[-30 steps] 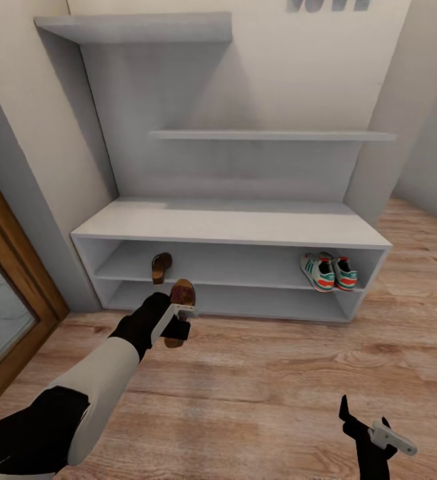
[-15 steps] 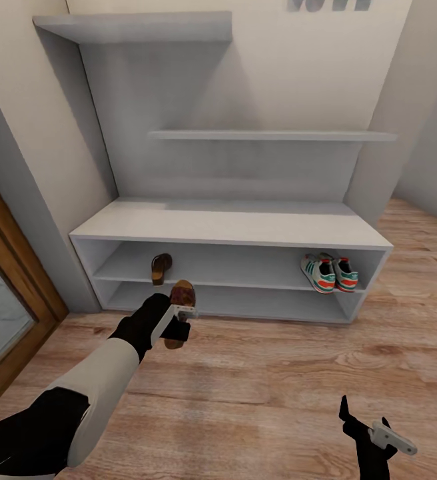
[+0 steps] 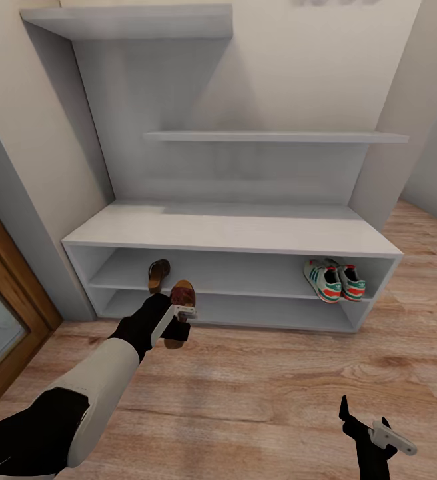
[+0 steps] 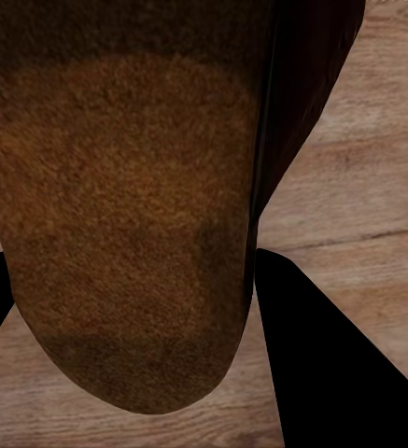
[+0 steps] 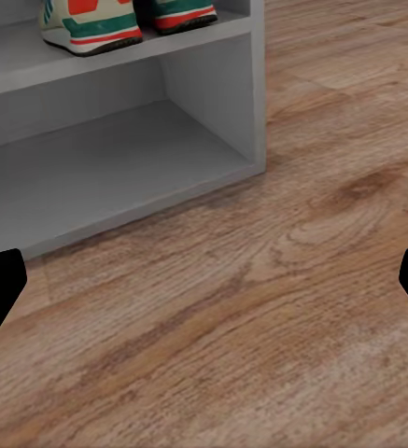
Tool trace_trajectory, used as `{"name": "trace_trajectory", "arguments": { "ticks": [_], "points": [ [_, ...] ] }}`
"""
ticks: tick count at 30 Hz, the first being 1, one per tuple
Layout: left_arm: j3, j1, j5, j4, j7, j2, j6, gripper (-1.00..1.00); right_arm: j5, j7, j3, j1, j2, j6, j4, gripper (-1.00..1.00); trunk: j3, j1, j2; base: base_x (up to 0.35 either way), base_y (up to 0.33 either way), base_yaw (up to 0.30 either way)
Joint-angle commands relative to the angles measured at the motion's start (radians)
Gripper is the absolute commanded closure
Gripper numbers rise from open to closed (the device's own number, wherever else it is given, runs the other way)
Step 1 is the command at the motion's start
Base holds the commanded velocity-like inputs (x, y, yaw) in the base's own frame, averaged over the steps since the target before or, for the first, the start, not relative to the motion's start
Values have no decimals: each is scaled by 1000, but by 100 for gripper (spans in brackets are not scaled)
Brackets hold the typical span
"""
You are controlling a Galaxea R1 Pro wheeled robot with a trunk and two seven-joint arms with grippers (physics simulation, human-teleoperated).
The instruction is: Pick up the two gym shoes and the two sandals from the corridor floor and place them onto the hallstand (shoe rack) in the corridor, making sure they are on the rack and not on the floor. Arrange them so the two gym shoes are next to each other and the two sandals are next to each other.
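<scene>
Left gripper [image 3: 178, 319] grips a sandal [image 3: 180, 300] at the rack [image 3: 232, 233] front; other sandal [image 3: 158, 275] at eleven o'clock, sneakers [image 3: 334, 281] at three

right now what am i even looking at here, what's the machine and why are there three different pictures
It is a simulated two-armed robot in a hallway. The wide picture comes from its head, looking down over both arms. The other two come from cameras by each gripper. Its left gripper is shut on a brown sandal, seen up close in the left wrist picture. The right gripper is open and holds nothing. On the shoe rack, the upper shelf holds the other sandal at the left and two sneakers side by side at the right.
</scene>
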Motion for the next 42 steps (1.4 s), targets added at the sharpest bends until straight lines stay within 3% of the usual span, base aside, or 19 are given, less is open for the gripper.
{"name": "trace_trajectory", "arguments": {
  "ticks": [1,12,23,35,42],
  "points": [
    [0,0,-2,0,-2,0,0,100,0,0,0,0,0,0,0,-100,0,0,0,13,0,0],
    [4,0,3,0,-2,0,0,100,0,0,0,0,0,0,0,-100,0,0,0,3,0,0],
    [3,0,3,0,-2,0,0,100,0,0,0,0,0,0,0,-100,-35,4,-2,0,0,0],
    [5,0,4,0,-2,1,0,100,0,0,0,0,0,0,0,-100,-35,4,-2,3,0,0],
    [5,0,4,0,-3,1,0,100,0,0,0,0,0,0,0,-100,-35,4,-2,225,0,0]
  ]
}}
